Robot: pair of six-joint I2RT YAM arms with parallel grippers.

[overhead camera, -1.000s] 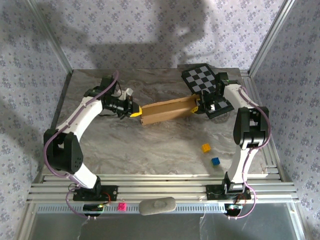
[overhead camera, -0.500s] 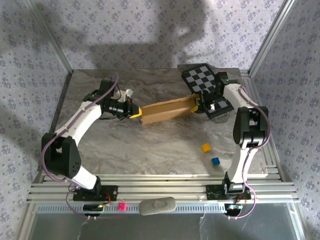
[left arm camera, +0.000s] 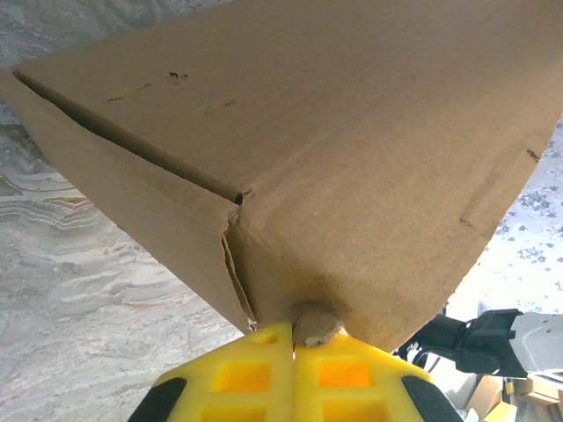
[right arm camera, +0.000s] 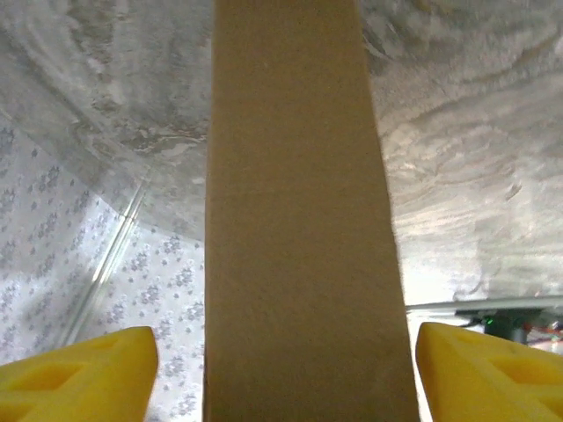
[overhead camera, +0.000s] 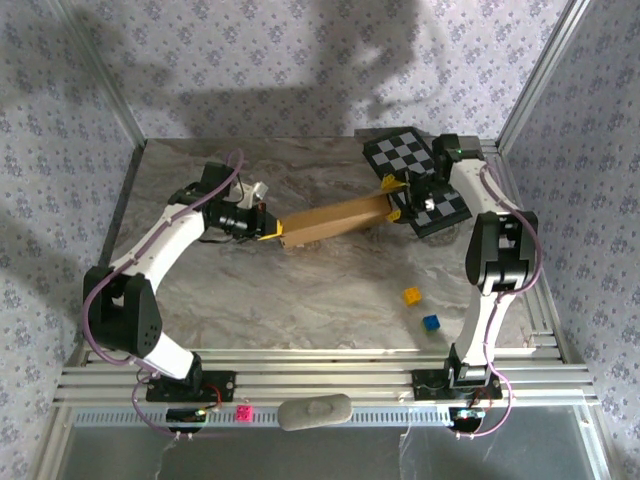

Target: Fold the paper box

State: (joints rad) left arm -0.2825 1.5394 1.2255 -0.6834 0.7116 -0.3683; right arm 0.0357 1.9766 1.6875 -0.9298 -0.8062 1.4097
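The paper box is a long brown cardboard shape lying slantwise across the middle of the table, on edge. My left gripper is at its left end. In the left wrist view the yellow fingers are pressed together on a small crushed tab at the corner of the box. My right gripper straddles the box's right end. In the right wrist view the box runs up the middle, and the right gripper stands open, with a gap between the cardboard and each yellow finger.
A black-and-white checkered board lies at the back right, partly under the right arm. A yellow cube and a blue cube sit on the table at the front right. A grey oval pad rests on the front rail.
My right gripper has opened, its fingers spreading away from the box's right end. My left gripper has kept its hold on the left end.
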